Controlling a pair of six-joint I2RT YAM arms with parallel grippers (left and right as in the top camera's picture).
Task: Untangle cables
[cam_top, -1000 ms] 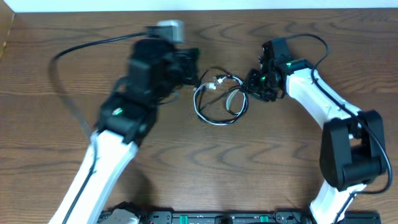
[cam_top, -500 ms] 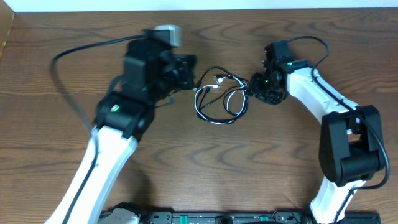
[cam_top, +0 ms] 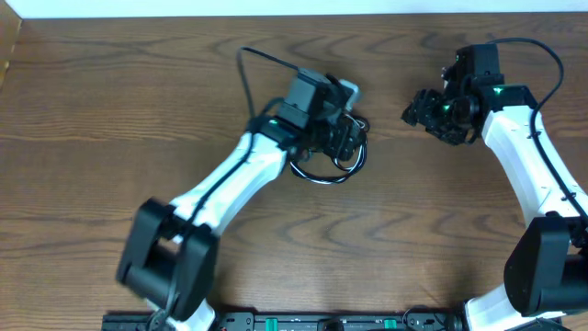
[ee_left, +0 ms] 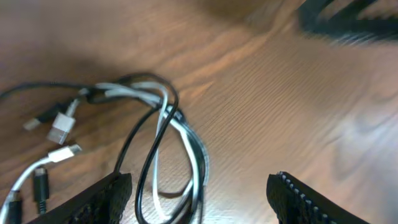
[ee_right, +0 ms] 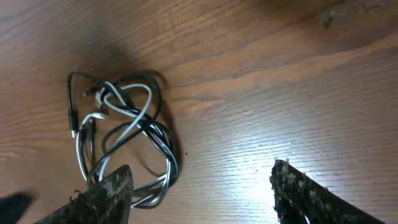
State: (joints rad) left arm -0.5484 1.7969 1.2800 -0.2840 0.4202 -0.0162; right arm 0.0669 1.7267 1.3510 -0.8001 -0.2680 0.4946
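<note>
At mid-frame overhead, the cables (cam_top: 317,178) lie tangled on the worktop (cam_top: 110,110), nothing held. Close carelessly and your left tool (ee_left: 202,190), spread just above them on an arm reaching from lower left, may pinch several strands and tighten the tangle. Your right tool (ee_right: 202,183), also spread, hangs upper right, well apart.

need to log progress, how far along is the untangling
Done: nothing visible; the black and white cables lie in one knotted bundle. In hand: nothing; left jaws open above the bundle, right jaws open off to the side. Left: all the separating.
</note>
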